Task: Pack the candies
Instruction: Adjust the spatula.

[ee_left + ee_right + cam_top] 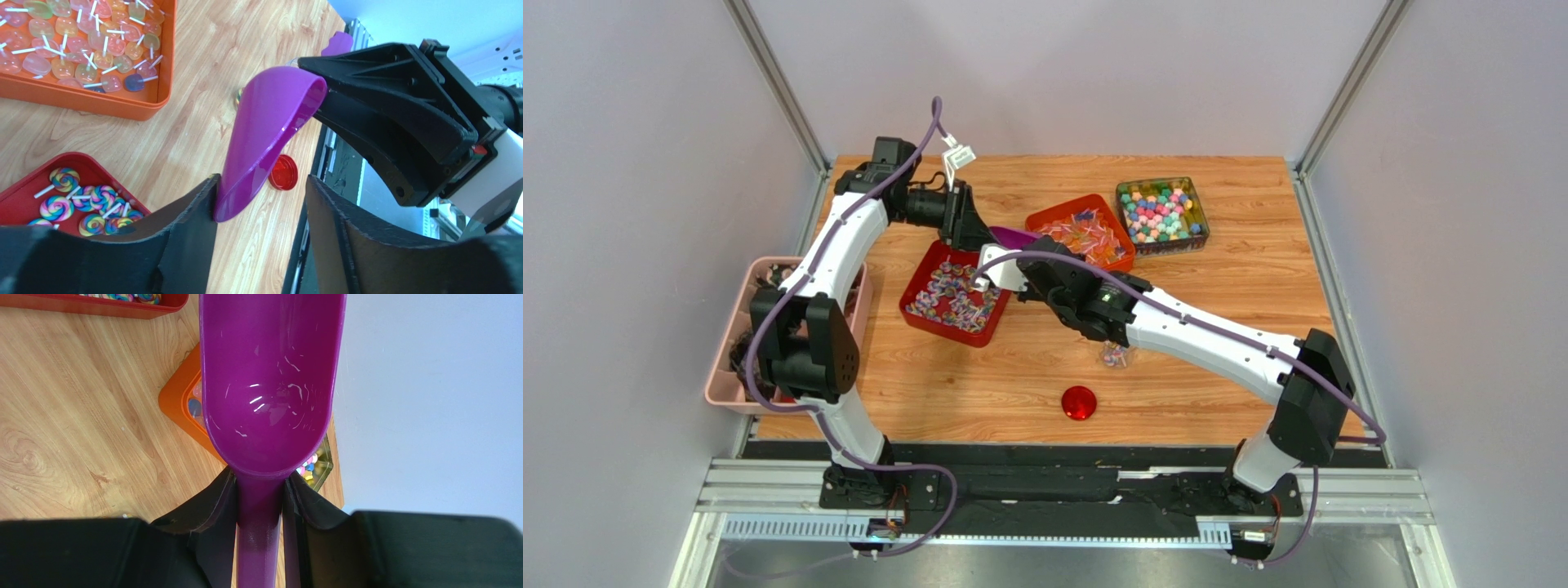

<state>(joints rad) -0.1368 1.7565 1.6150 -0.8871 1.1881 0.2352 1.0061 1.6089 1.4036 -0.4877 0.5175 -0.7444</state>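
**Pink bin** (725, 368): set at the table's (1234, 294) left edge, beside the left arm. Contents too dark to be told.

**Left gripper** (261, 190): held over the table between the two trays. Its jaws stand apart, with the scoop's front lip between them. One finger is touched by the lip, while the other is seen clear of it. Nothing is clamped yet.

**Red tray** (918, 282): filled with swirl lollipops, lying just below the scoop.

**Scoop** (264, 122): purple plastic, empty, raised off the table and bridged between both claws.

**Right gripper** (259, 481): clamped narrowly on the scoop's handle, with both fingers pressed to its sides.

**Orange tray** (92, 105): filled with translucent stick sweets.

**Red lid** (1079, 402): laid loose on the wood near the front edge.

**Jar** (1116, 357): clear and open, partly hidden under the right forearm. A few lollipops can be seen in it, but how full it is cannot be told.

**Candies** (1161, 211): small round sweets in mixed colours, kept in the clear box (1200, 211) at the far right. None are carried in the scoop.

**Step in hand**: judged to be a pass or re-seating of the empty scoop between the claws, before any scooping is done.

**Next move**: a square closing on the lip is called for, so that the scoop is not twisted in the right-hand grip. Release should be withheld until that hold is firm.
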